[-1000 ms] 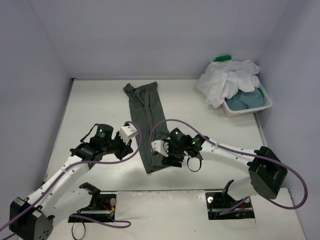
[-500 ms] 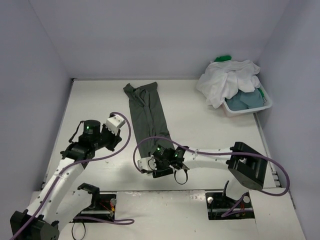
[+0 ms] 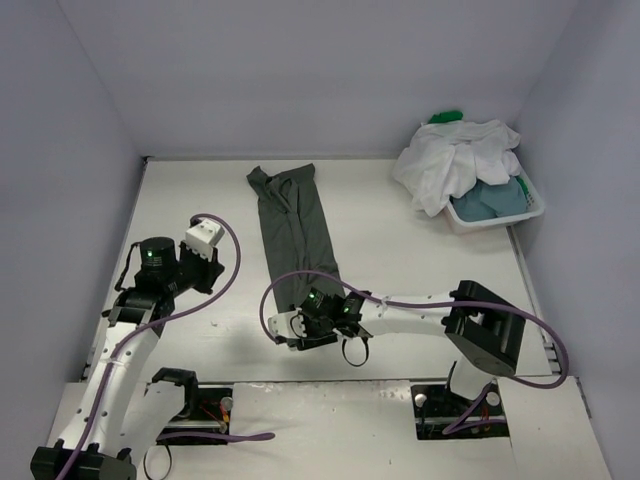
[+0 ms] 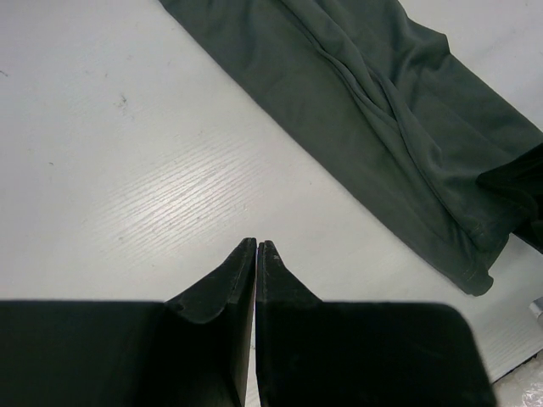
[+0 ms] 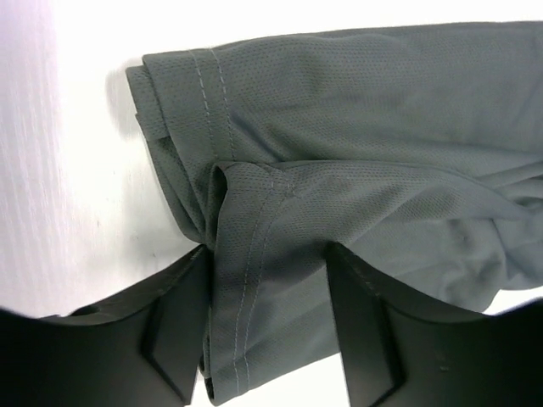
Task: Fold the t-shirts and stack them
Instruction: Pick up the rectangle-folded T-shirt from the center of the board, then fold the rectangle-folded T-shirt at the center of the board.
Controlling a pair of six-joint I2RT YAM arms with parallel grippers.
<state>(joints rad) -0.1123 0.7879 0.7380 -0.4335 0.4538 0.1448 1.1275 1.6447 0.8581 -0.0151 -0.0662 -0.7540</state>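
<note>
The dark grey t-shirt (image 3: 295, 225) lies as a long narrow strip down the middle of the table. My right gripper (image 3: 284, 326) is at its near end, low on the table. In the right wrist view the jaws (image 5: 267, 254) are open, with the shirt's stitched hem (image 5: 246, 280) between the fingers (image 5: 182, 326). My left gripper (image 3: 208, 238) is shut and empty, raised to the left of the strip. The left wrist view shows its closed tips (image 4: 256, 246) over bare table, the grey shirt (image 4: 382, 102) beyond. The white t-shirt (image 3: 450, 165), blue-grey t-shirt (image 3: 490, 198) and green t-shirt (image 3: 445, 117) are piled at the back right.
A white basket (image 3: 497, 216) at the back right corner holds the piled shirts, with the white one spilling over its left side. Pale walls close the table on the left, back and right. The arm bases stand at the near edge.
My left arm has pulled back to the left, away from the grey strip. My right gripper has moved down and left to the strip's near end, where the hem now sits between its jaws.
</note>
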